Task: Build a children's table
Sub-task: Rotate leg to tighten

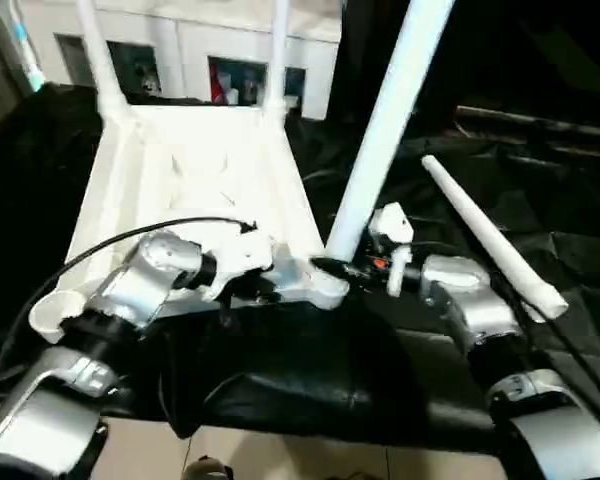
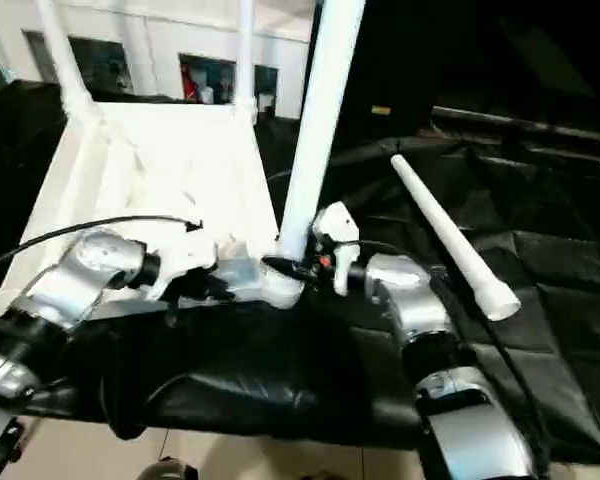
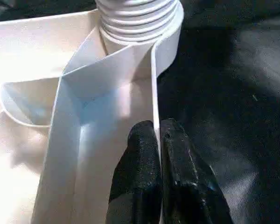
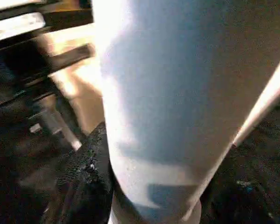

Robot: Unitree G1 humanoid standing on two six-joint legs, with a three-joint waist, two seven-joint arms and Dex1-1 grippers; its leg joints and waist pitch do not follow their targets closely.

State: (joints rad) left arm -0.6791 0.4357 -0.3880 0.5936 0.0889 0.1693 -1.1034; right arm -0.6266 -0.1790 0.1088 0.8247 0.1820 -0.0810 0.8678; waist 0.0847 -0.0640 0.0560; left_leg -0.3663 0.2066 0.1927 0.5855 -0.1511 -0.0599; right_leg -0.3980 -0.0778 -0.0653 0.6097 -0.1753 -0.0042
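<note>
A black cloth [image 1: 280,380] covers the worktop, and a white cabinet [image 1: 195,45] with glass doors stands behind it. On the cloth lies the children's table top [image 1: 195,175], upside down, ribbed underside up. Four legs can be counted. Two far legs [image 1: 98,50] stand in the top's far corner sockets. A third leg [image 1: 385,125] rises, leaning, from the near corner socket [image 1: 325,290] on the robot's right. The fourth, loose leg [image 1: 485,235] lies on the cloth well right of the top. The near corner socket [image 1: 50,315] on the robot's left holds no leg. The left tool [image 3: 157,140] is clenched on the top's thin side wall near the threaded end of the third leg. The right tool [image 2: 295,268] grasps that leg just above its socket.
</note>
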